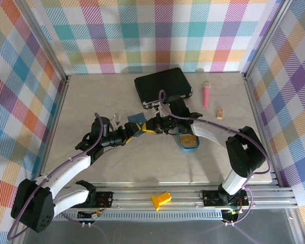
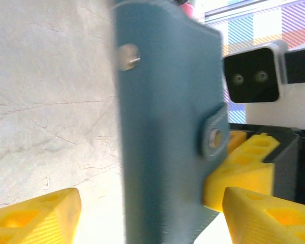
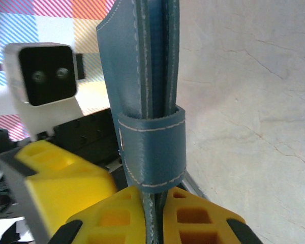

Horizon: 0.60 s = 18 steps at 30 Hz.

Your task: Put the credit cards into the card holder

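Nearest the camera, a loose yellow block (image 1: 161, 199) sits on the metal rail between the two arm bases. Further in, above the middle of the pale table (image 1: 91, 96), the two arms meet. The left gripper (image 2: 152, 203) is spread wide. Its yellow fingers (image 2: 35, 216) stand on either side of the card holder (image 2: 162, 127), and the one on the left of the wrist view is clearly apart from the leather, so this gripper is not gripping anything. The right gripper (image 3: 152, 206) is closed, its two yellow pads pinching the edge of the teal-blue wallet, which stands on edge and folded shut. The clasp tab (image 3: 152, 152) is wrapped around the fold just above the pads. From above, the card holder (image 1: 138, 124) hangs off the table between the left gripper (image 1: 133, 133) and the right gripper (image 1: 151, 127). Just to the right, under the right arm, lies a blue oval tray (image 1: 188, 150) with something orange-tan in it, too small to make out. Beyond it lie a small tan object (image 1: 220, 113) and a pink stick-shaped item (image 1: 206, 95). A black case (image 1: 162, 86) rests near the back wall.
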Tool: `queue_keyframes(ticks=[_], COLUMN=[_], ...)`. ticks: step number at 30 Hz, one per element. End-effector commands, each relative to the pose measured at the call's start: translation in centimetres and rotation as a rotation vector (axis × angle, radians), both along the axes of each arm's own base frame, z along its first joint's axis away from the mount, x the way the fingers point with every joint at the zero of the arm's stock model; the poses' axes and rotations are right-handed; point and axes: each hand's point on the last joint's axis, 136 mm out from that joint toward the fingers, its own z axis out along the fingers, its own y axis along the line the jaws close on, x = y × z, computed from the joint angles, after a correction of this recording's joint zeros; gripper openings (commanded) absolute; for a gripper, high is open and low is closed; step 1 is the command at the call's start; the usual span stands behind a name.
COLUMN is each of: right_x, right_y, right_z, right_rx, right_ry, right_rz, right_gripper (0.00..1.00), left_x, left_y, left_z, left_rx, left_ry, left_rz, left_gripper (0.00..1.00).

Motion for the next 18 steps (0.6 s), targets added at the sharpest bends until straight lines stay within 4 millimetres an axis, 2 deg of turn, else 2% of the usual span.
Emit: queue_keyframes(ticks=[1,5,12,15,18], right_x=[0.3,0.2,-0.1,-0.2,0.9], right_y=[0.4,0.5,0.7,0.4,-1.6], right_z=[4.2,5.0,5.6,6.6,7.6], right_rx=[0.093,0.132,0.184,0.211,0.219], right_ry=[-0.040,-0.033,-0.020,-0.044,-0.110], right_rz=[0.010,0.019,0.032,0.037,-0.026], right_gripper=[0.00,0.00,0.00,0.07,0.24], left_x=[0.7,1.0,1.2,1.1,0.9], left_y=[0.0,-0.4,-0.8,-0.7,-0.7], left_z=[3.0,5.4,7.4,8.2,9.3], left_rx=[-0.093,-0.214,-0.283,-0.287,-0.251], left_ry=[-0.067,-0.124,-0.194,-0.237,-0.291], left_rz=[0.039,0.047,0.029,0.023,0.004], left_gripper=[0.66,0.47,0.32,0.22,0.07])
